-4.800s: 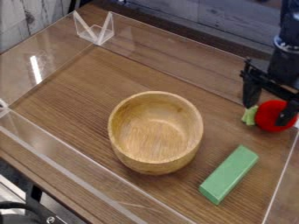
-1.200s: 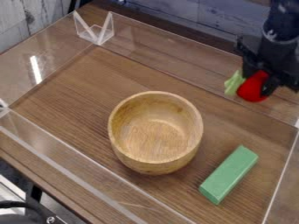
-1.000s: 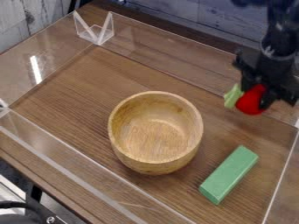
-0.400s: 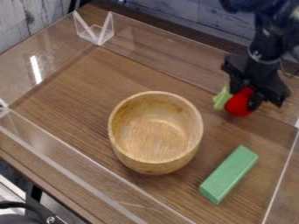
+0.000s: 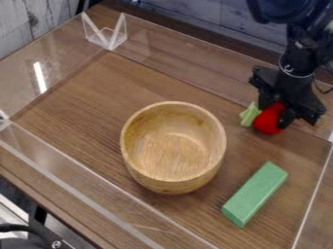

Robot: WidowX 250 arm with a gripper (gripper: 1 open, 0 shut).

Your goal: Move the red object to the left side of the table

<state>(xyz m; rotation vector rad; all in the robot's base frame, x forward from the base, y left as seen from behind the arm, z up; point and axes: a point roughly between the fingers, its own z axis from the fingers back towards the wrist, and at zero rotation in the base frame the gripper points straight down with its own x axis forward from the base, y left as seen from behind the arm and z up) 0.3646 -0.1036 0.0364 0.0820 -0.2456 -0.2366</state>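
Note:
The red object (image 5: 271,120), a small round toy fruit with a light-green leaf piece on its left side, is at the right of the table (image 5: 92,102), held a little above the wood. My gripper (image 5: 276,109) comes down on it from above, its black fingers shut around the fruit. The arm rises out of frame at the top right. The fruit's upper part is hidden behind the fingers.
A wooden bowl (image 5: 174,145) stands in the middle of the table. A long green block (image 5: 255,194) lies near the front right. Low clear acrylic walls run around the tabletop, with a clear bracket (image 5: 105,31) at the far left corner.
The gripper has carried the red fruit leftward and slightly toward the back, from the right wall toward the bowl. Bowl and green block have not moved.

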